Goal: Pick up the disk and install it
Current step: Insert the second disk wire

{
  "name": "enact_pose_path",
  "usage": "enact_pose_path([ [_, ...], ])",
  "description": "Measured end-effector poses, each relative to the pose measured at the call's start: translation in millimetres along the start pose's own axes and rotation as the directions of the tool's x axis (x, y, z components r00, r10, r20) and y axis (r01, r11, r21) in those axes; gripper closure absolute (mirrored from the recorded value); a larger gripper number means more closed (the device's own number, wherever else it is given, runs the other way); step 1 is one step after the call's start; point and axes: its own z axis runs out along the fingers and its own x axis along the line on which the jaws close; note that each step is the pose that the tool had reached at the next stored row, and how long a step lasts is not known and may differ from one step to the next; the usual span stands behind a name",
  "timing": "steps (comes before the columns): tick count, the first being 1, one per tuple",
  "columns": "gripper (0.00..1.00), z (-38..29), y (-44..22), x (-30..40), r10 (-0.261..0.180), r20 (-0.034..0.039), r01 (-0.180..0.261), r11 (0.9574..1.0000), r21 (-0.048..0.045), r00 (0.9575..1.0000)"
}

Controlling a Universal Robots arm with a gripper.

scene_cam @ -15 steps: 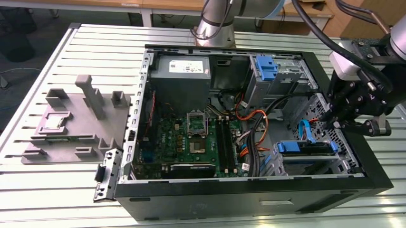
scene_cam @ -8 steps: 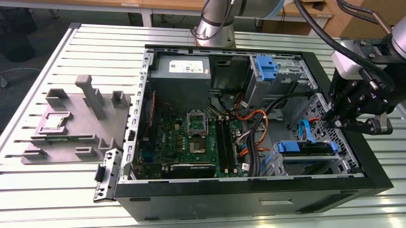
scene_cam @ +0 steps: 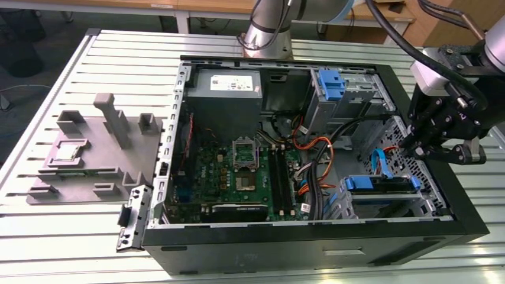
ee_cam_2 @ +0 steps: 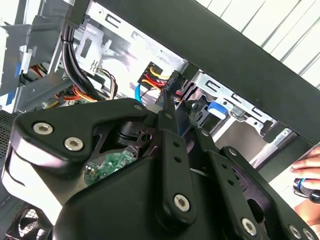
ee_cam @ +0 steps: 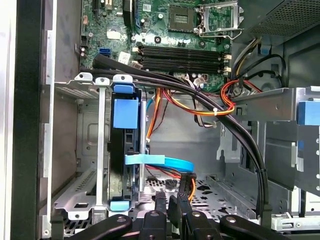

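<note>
The disk (scene_cam: 379, 185) sits in the lower drive cage inside the open computer case (scene_cam: 316, 234), its blue carrier rail facing up. In the first wrist view the disk (ee_cam: 123, 150) stands edge-on between the cage's metal rails, blue tabs at both ends. A light-blue flat cable (ee_cam: 160, 161) runs from beside it to a black connector (ee_cam: 188, 181). My gripper (scene_cam: 418, 151) hangs over the case's right-hand wall in the exterior view, just above the cage. Its fingers (ee_cam: 160, 201) are close together, with the connector right beside them; whether they pinch it is unclear.
A grey power-supply box (scene_cam: 226, 87) and a blue bracket with metal cage (scene_cam: 332, 83) fill the case's far end. Black and orange cables (ee_cam: 220, 107) cross above the drive cage. A grey fixture (scene_cam: 87, 151) lies at the exterior view's left. A person's hand (ee_cam_2: 307, 172) is outside the case.
</note>
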Motion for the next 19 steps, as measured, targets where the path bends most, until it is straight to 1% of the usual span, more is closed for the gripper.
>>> enact_pose_path([
  [3,0.76,-1.1,0.0,-0.2,0.000,0.0027,0.000,1.0000,-0.0001,1.0000],
  [6,0.76,-3.8,0.0,-0.5,0.000,0.0028,0.000,1.0000,-0.0010,1.0000],
  [10,0.76,-4.3,-0.8,-0.6,0.000,0.0029,0.000,1.0000,-0.0013,1.0000],
  [15,0.76,-1.6,-6.4,-1.3,0.000,0.0029,0.000,1.0000,-0.0012,1.0000],
  [19,0.76,1.5,-9.0,-1.0,0.000,0.0028,0.000,1.0000,-0.0012,1.0000],
])
